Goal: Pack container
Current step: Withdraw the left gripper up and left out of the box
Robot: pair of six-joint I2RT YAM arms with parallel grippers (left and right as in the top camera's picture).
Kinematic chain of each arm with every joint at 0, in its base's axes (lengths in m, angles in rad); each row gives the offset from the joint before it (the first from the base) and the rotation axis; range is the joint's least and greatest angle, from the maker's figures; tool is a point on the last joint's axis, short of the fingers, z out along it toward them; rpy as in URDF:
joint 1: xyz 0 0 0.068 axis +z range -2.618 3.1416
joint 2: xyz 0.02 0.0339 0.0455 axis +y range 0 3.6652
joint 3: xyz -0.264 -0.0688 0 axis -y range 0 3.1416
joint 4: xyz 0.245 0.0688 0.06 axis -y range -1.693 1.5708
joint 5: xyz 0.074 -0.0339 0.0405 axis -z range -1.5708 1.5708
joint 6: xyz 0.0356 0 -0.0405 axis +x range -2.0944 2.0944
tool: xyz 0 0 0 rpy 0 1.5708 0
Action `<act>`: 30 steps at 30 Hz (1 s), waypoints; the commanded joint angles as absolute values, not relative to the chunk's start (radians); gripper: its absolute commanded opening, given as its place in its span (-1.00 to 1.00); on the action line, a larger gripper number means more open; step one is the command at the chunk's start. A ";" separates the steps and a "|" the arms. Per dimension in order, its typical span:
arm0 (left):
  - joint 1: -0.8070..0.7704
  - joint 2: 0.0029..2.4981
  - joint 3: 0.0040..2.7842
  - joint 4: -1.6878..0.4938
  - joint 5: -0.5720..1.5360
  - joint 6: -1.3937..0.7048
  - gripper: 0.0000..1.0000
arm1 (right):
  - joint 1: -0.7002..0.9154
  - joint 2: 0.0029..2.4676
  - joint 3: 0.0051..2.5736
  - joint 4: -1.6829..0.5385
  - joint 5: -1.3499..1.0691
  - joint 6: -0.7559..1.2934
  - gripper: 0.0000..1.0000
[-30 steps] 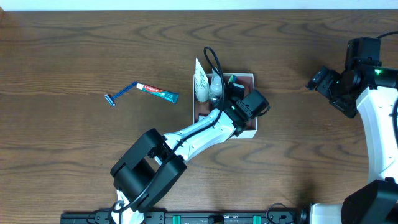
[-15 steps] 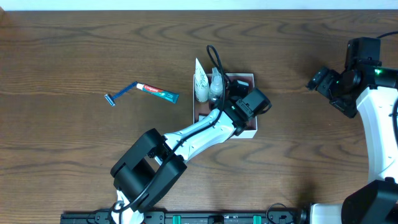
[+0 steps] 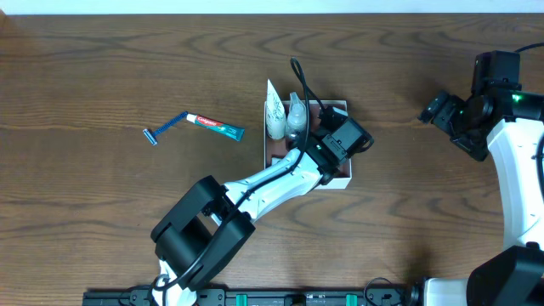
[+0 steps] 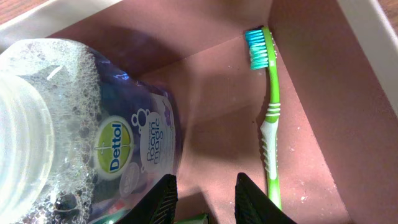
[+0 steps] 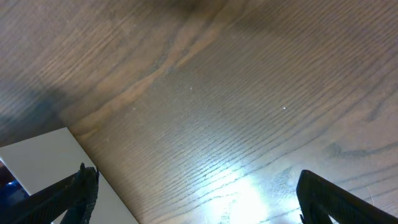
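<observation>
The container (image 3: 341,181) is a shallow white-walled box with a pink inside (image 4: 217,93), standing mid-table. My left gripper (image 3: 318,120) reaches into it. In the left wrist view the left gripper (image 4: 206,178) is open, its dark fingertips (image 4: 165,194) a little apart over the pink floor. A green toothbrush (image 4: 271,109) lies flat just right of them. A clear Dettol foam bottle (image 4: 93,137) lies to their left. A green carton corner (image 4: 194,219) shows at the bottom edge. A white tube (image 3: 274,114) leans in the box's far-left corner. My right gripper (image 3: 431,111) stays far right, wide open (image 5: 196,186) over bare wood.
A blue razor (image 3: 165,128) and a toothpaste tube (image 3: 216,127) lie on the table left of the box. A flat white surface (image 5: 50,168) shows at the lower left of the right wrist view. The left arm's black cable (image 3: 299,81) loops above the box.
The left wrist has shifted slightly toward the far right of the box and its cable loop has swung with it. The right arm has not moved.
</observation>
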State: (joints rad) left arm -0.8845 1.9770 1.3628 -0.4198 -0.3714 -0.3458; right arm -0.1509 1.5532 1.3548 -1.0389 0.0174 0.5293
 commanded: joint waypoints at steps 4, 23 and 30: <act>-0.883 1.830 1.379 -0.424 -0.375 -0.324 -0.36 | -0.159 1.557 1.358 -1.040 0.019 0.515 0.98; -0.973 1.491 1.379 -0.595 -0.379 -0.322 -0.36 | -0.159 1.557 1.358 -1.040 0.019 0.515 0.99; -0.942 1.354 1.379 -0.674 -0.472 -0.322 -0.34 | -0.159 1.557 1.358 -1.040 0.018 0.515 0.98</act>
